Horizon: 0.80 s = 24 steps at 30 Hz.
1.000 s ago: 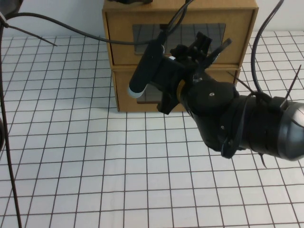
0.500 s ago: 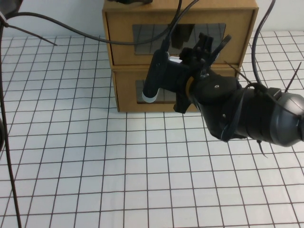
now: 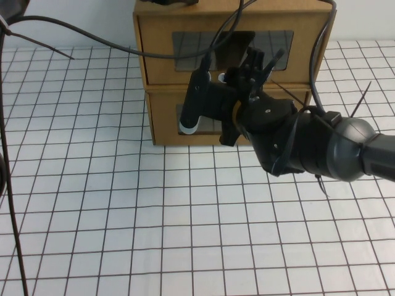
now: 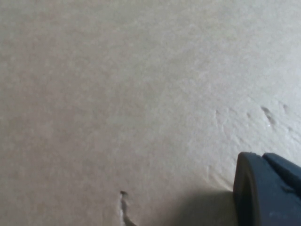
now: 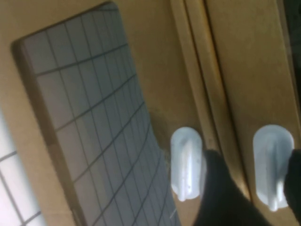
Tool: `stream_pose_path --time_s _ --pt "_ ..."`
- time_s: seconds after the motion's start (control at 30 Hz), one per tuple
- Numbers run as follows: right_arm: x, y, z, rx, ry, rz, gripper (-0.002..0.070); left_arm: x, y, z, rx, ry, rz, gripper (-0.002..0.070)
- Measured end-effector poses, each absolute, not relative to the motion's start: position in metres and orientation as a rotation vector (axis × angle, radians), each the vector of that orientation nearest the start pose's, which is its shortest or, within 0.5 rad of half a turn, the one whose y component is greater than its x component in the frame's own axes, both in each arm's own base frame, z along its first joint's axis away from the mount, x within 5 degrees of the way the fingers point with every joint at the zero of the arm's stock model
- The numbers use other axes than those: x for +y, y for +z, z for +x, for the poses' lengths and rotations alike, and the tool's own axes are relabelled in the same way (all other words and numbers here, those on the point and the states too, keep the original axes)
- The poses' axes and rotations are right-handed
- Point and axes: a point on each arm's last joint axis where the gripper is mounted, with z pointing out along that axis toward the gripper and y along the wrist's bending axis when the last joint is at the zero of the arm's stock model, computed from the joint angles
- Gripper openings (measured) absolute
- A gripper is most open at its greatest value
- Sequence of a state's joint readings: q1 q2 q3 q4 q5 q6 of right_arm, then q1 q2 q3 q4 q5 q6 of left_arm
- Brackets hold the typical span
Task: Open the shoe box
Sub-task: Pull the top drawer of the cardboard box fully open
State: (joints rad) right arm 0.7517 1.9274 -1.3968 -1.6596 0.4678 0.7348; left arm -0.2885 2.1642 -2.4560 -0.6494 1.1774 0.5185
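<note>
Box (image 3: 160,37), right pincer (image 3: 262,57) facing, left pincer (image 4: 265,188) atop

Two brown cardboard boxes are stacked at the far side of my table (image 3: 92,216), the upper box (image 3: 154,49) sitting square on the lower box (image 3: 162,120). Both drawer fronts are flush and shut. Each has a dark window (image 5: 89,117), and up close two pale tabs (image 5: 186,162) flank the seam (image 5: 197,70) between the drawers.

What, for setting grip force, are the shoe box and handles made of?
Shoe box looks like matte brown cardboard: fibrous tan face. Its handles seem pale plastic, smoothly glossy. Right gripper open at the handles; left gripper against tan board.
</note>
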Motion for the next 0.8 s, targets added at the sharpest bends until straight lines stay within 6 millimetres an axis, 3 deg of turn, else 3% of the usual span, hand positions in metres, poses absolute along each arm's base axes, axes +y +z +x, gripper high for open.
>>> stream_pose_path --time_s 0.37,0.63,0.8 --pt "0.277 0.254 0.364 1.506 -0.575 -1.263 0.0263 -0.183 0.399 0.438 2.053 -0.698 0.869 -0.0003" --pt "0.277 0.257 0.366 1.498 -0.6 -1.26 0.0153 -0.183 0.399 0.438 2.053 -0.696 0.87 -0.0003" --pt "0.276 0.257 0.366 1.496 -0.608 -1.262 0.013 -0.183 0.399 0.438 2.053 -0.696 0.87 -0.0003"
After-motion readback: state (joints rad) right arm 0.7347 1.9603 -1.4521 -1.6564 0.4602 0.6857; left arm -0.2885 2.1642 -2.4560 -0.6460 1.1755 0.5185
